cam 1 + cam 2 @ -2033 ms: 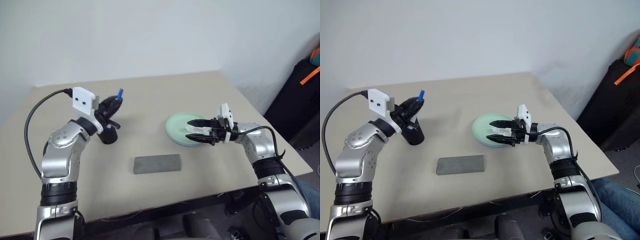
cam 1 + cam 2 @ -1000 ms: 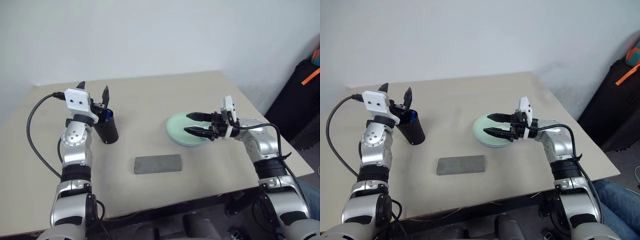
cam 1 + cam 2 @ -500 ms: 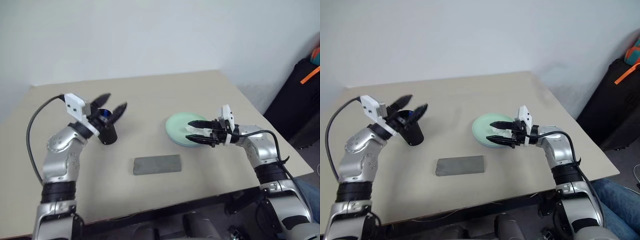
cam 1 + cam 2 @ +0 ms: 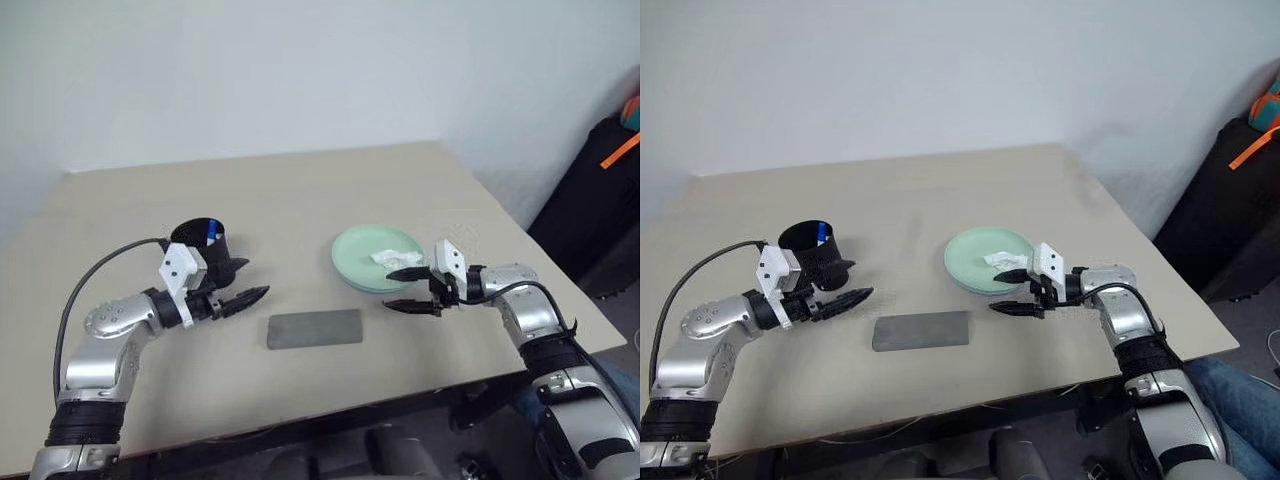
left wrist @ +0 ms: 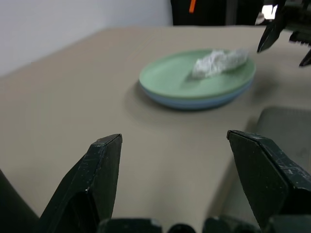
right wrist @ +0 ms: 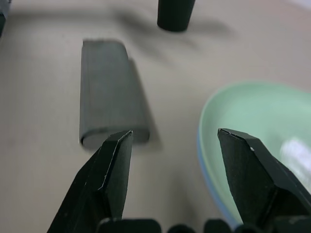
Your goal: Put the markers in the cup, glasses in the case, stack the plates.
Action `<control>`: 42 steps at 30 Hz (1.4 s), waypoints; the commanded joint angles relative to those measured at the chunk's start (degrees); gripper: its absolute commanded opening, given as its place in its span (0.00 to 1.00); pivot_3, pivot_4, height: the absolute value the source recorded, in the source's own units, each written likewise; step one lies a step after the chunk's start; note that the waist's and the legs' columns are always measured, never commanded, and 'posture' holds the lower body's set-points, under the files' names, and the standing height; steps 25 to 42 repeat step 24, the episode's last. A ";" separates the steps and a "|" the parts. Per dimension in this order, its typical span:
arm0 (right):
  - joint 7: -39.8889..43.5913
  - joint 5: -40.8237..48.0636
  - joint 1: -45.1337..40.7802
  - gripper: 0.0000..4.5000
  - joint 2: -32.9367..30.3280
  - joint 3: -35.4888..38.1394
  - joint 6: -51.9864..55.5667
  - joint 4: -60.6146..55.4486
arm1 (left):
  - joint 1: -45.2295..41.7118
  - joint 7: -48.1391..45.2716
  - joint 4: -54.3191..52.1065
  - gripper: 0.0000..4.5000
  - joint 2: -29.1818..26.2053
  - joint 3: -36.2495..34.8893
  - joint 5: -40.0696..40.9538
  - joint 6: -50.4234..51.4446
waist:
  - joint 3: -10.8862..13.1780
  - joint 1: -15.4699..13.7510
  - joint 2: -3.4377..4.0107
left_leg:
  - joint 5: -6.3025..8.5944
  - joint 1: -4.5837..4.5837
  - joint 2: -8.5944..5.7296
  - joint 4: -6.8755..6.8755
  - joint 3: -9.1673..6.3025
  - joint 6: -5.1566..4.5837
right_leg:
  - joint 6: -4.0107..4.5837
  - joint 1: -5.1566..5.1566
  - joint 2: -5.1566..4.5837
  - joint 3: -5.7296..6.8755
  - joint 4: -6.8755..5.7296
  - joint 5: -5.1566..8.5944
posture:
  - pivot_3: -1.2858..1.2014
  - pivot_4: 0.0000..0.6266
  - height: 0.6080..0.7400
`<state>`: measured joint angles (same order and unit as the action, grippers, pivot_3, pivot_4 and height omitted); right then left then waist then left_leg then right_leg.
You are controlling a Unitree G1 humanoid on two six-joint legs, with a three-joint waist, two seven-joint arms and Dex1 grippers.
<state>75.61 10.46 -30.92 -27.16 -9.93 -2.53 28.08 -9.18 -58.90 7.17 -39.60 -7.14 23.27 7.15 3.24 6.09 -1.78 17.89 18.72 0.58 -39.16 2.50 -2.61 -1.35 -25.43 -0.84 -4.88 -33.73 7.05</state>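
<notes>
Both of my grippers hang partly open and empty over the table (image 4: 300,180). Taking the case (image 4: 314,327) as the landmark: it lies flat and closed near the table's front edge, roughly midway between my two arms.

My left gripper (image 4: 243,281) hovers just beside the case's left end, its two black fingers spread and pointing toward the case without touching it. Behind that gripper, farther from me than the case and off its left end, the cup (image 4: 203,240) stands upright, and a marker (image 4: 210,236) with a blue cap shows inside its rim.

My right gripper (image 4: 403,290) hovers off the case's right end, fingers spread apart and pointing back toward the case, close above the tabletop. It sits at the near edge of the plates (image 4: 370,262), which rest beyond and to the right of the case: the mint green plate lies stacked on the light blue one (image 5: 204,101), whose rim peeks out beneath it. A crumpled white tissue (image 4: 396,256) lies on the green plate, on the side away from the case.

From my right wrist, the case lies beyond one fingertip (image 6: 118,160) and the plates' rim beyond the other.
</notes>
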 commanded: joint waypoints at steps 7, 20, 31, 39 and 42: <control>-1.33 0.74 1.92 0.67 -4.39 4.69 -2.77 3.69 | 1.58 0.01 2.22 0.81 1.97 -0.39 -2.82 -5.71 | 0.00 -0.23 0.00 | 0.00 -0.03 0.00 -0.02 0.07 -0.01 | 0.00 0.02 -0.02 -0.09 -0.01 0.00 | 0.52 0.00 1.00; -2.06 1.87 4.91 0.67 -5.42 6.69 0.14 0.17 | 10.59 1.54 -2.04 0.81 1.86 -1.91 -3.14 -6.81 | 0.00 -0.22 0.00 | 0.00 -0.10 0.12 -0.01 0.03 -0.02 | -0.01 -0.01 -0.02 -0.26 -0.01 0.01 | 0.52 0.00 1.00; -2.15 2.00 5.22 0.67 -5.47 6.52 1.22 -1.09 | 12.02 2.26 -2.55 0.81 2.02 -1.76 -3.44 -6.94 | 0.00 -0.22 0.00 | 0.00 -0.12 0.17 -0.02 0.03 -0.02 | -0.02 -0.01 -0.03 -0.25 -0.01 0.01 | 0.52 0.00 1.00; -2.15 2.00 5.22 0.67 -5.47 6.52 1.22 -1.09 | 12.02 2.26 -2.55 0.81 2.02 -1.76 -3.44 -6.94 | 0.00 -0.22 0.00 | 0.00 -0.12 0.17 -0.02 0.03 -0.02 | -0.02 -0.01 -0.03 -0.25 -0.01 0.01 | 0.52 0.00 1.00; -2.15 2.00 5.22 0.67 -5.47 6.52 1.22 -1.09 | 12.02 2.26 -2.55 0.81 2.02 -1.76 -3.44 -6.94 | 0.00 -0.22 0.00 | 0.00 -0.12 0.17 -0.02 0.03 -0.02 | -0.02 -0.01 -0.03 -0.25 -0.01 0.01 | 0.52 0.00 1.00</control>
